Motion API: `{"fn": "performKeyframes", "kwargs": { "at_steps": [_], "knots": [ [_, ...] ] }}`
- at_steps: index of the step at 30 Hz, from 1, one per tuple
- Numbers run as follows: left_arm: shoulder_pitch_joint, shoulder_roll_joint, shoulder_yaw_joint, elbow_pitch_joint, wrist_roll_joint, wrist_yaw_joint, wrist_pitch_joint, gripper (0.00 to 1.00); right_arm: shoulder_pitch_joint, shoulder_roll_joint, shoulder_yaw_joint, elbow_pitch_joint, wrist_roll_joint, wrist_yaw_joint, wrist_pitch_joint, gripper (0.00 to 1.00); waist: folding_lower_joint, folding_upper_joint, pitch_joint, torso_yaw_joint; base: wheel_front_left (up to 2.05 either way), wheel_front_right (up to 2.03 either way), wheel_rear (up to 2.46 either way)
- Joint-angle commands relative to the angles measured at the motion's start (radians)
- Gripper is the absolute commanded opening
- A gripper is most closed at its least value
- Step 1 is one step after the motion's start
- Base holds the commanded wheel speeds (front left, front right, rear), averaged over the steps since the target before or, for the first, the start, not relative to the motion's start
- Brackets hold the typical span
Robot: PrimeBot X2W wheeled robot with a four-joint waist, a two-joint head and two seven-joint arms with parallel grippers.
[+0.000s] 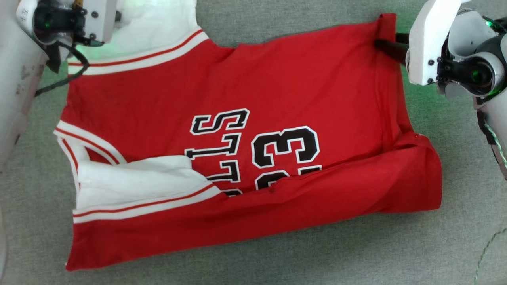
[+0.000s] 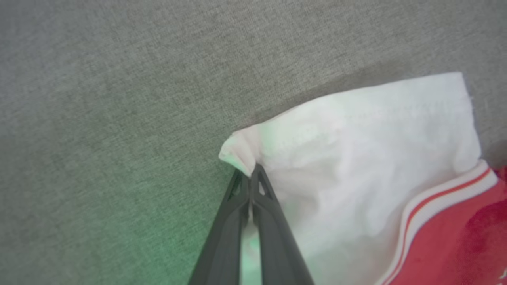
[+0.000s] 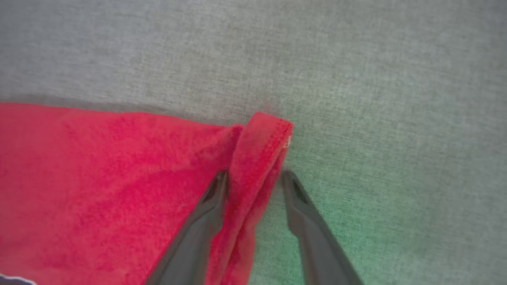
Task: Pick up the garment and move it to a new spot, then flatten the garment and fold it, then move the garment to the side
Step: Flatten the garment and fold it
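The garment [image 1: 237, 99], a red jersey with black-and-white lettering, lies spread on the grey cloth surface, its near edge folded over the number. My left gripper [image 2: 250, 172] is shut on the corner of the white sleeve [image 2: 356, 158] at the far left. At the far right corner, my right gripper [image 3: 255, 178] stands open around a raised fold of the red hem [image 3: 261, 142]. One finger touches the cloth and the other stands clear of it. In the head view one dark finger [image 1: 390, 47] reaches onto that corner.
Grey cloth surface [image 1: 277, 257] surrounds the jersey on all sides. A black cable [image 1: 59, 79] hangs from the left wrist over the sleeve trim. A thin green cable [image 1: 495, 146] runs down by the right arm.
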Motion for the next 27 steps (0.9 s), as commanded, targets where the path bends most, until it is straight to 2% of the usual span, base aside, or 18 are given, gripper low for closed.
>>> {"fn": "performKeyframes", "kwargs": {
  "at_steps": [1,9,18,27],
  "knots": [
    [0.034,-0.008,-0.011,0.018,-0.005,-0.003,-0.002,0.00,0.006,0.004,0.020,0.016,0.010,-0.001,0.011,0.00,0.0000,0.0000,-0.005,0.004,0.00,0.00,0.00],
    [0.037,-0.038,0.022,0.037,-0.054,-0.014,-0.070,0.00,-0.019,-0.038,0.051,0.016,0.038,-0.001,-0.047,0.00,0.0000,0.0000,-0.060,0.033,0.00,0.00,0.00],
    [0.050,-0.031,0.039,-0.013,-0.102,-0.021,-0.175,0.00,0.023,-0.126,0.125,-0.053,0.079,-0.001,-0.168,0.00,0.0000,0.0000,-0.146,0.086,0.00,0.00,0.00],
    [0.154,0.067,0.000,-0.213,-0.182,-0.020,-0.177,0.00,0.124,-0.275,0.206,-0.192,0.145,-0.001,-0.256,0.00,0.0000,0.0000,-0.230,0.149,0.00,0.00,0.00]
  ]
}}
